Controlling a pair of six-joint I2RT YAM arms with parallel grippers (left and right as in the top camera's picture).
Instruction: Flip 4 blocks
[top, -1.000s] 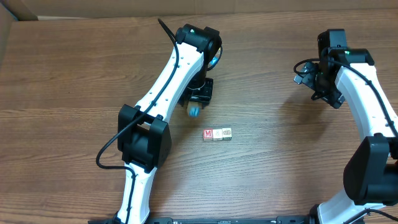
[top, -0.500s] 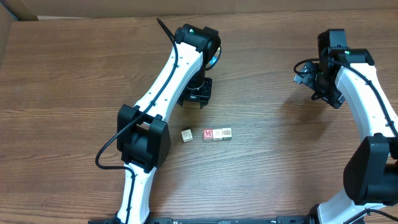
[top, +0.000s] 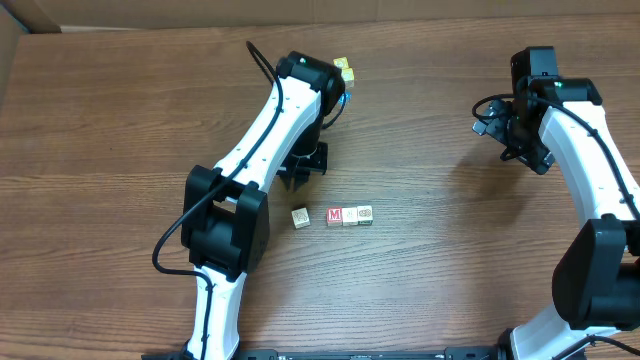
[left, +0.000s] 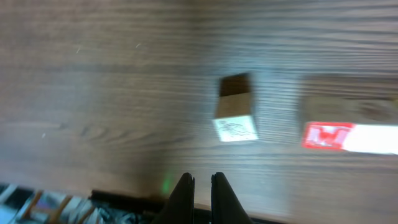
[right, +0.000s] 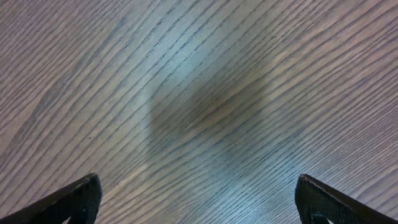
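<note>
Several blocks (top: 350, 214) lie on the table (top: 120, 130), a loose one (top: 300, 217) beside the row holding the M block (top: 335, 215); seemingly between flips, the left gripper (left: 200, 186) hangs near it pinched shut and empty, the right gripper (right: 199, 202) gapes empty well apart, so the next flip likely needs the left's jaws parted over a block.

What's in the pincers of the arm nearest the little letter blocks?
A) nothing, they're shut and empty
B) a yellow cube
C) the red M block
A: the left gripper is closed with nothing between its fingers, while the lone block and the red M block lie on the table beyond it.
</note>
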